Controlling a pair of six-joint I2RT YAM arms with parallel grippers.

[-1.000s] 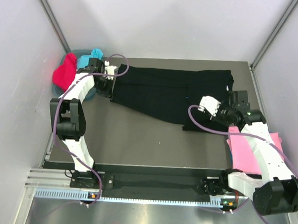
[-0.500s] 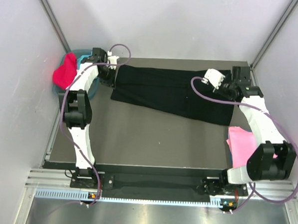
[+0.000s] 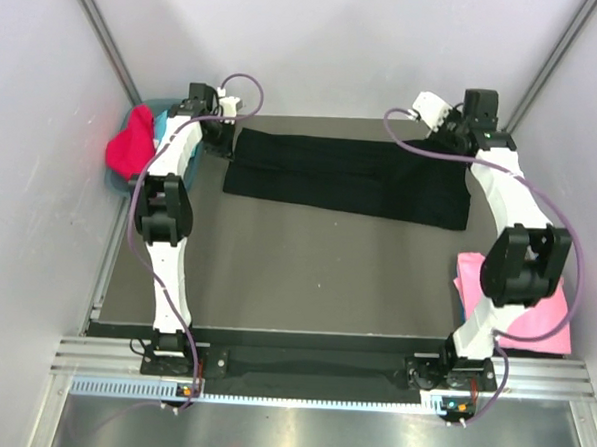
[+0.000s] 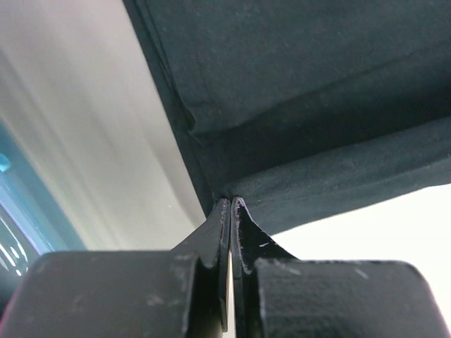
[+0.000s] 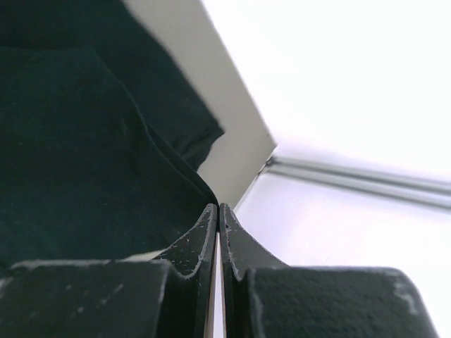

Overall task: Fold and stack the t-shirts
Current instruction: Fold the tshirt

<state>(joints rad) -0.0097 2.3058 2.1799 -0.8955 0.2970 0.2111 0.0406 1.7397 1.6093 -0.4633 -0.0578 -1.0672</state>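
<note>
The black t-shirt (image 3: 346,176) lies folded in a long band across the far part of the table. My left gripper (image 3: 223,139) is shut on its left edge; in the left wrist view (image 4: 231,201) the cloth (image 4: 317,105) runs out from the pinched tips. My right gripper (image 3: 470,142) is shut on its near right corner; in the right wrist view (image 5: 217,206) the cloth (image 5: 84,155) hangs from the tips. A pink t-shirt (image 3: 534,306) lies folded at the near right. Red (image 3: 128,143) and turquoise (image 3: 162,119) t-shirts sit at the far left.
A teal basket (image 3: 116,179) at the far left edge holds the red and turquoise shirts. White walls close in the table (image 3: 296,273) on three sides. Purple cables loop from both wrists.
Both grippers have carried the black shirt's cloth toward the far edge, the right one up and back. The shirt has gone from a slanted spread to a flatter folded band.
</note>
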